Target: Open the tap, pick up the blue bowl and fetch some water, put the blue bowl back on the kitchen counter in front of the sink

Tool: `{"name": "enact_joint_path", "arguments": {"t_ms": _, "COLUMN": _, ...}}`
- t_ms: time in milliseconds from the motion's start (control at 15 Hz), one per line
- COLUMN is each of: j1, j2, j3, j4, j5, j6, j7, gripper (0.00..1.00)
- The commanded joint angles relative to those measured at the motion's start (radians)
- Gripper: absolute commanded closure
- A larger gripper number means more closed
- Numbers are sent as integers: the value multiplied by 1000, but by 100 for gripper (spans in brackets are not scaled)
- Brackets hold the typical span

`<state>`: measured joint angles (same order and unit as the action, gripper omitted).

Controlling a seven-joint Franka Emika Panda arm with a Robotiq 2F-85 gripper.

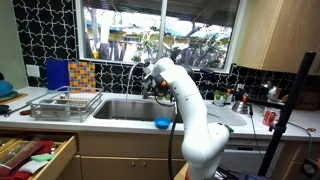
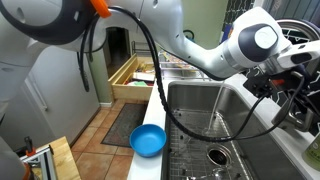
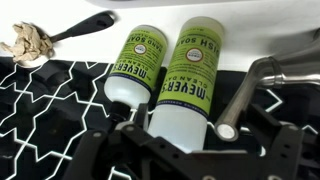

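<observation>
1. Two green bottles (image 3: 135, 65) fill the wrist view, side by side and touching, in front of black-and-white patterned tile (image 3: 40, 110).
2. Just beside them is the tap (image 3: 248, 92), showing as a grey metal bar with a rounded end, slanting across the right of the frame.
3. The gripper (image 3: 190, 152) is right up close. Its dark fingers (image 3: 100, 155) are spread wide, one out to each side, with the bottle tops and the bar's rounded end in the gap. Nothing is gripped; the hand is empty.
4. Out wide, in an exterior view, the white arm (image 1: 195, 120) rises in front of the cabinets and bends over the sink (image 1: 120, 108) toward the back wall under the window (image 1: 160, 30).
5. The blue bowl (image 1: 162, 124) sits upright on the kitchen counter (image 1: 110, 121), right at the front edge in front of the sink and well apart from the gripper. Both exterior views show it there (image 2: 148, 140). Whether it holds any water cannot be told.
6. A wire dish rack (image 1: 65, 103) stands beside the sink, with a blue and multicoloured panel (image 1: 70, 75) behind it.
7. Below the counter, a drawer (image 2: 135, 80) is pulled open.
</observation>
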<state>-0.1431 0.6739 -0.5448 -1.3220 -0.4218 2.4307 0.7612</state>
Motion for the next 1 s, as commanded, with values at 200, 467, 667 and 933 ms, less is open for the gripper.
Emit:
{"name": "enact_joint_path", "arguments": {"t_ms": 200, "j1": -10, "j2": -86, "j3": 93, "j4": -48, "j5": 131, "j6": -144, "j7": -65, "gripper": 0}}
{"name": "enact_joint_path", "arguments": {"t_ms": 467, "j1": -9, "j2": -151, "j3": 160, "j4": -85, "j5": 227, "j6": -292, "j7": -188, "gripper": 0}}
{"name": "enact_joint_path", "arguments": {"t_ms": 667, "j1": -25, "j2": -191, "j3": 209, "j4": -103, "j5": 244, "j6": -443, "j7": -257, "gripper": 0}}
{"name": "enact_joint_path", "arguments": {"t_ms": 933, "j1": -35, "j2": -250, "j3": 230, "j4": -164, "j5": 251, "j6": -574, "j7": -283, "gripper": 0}}
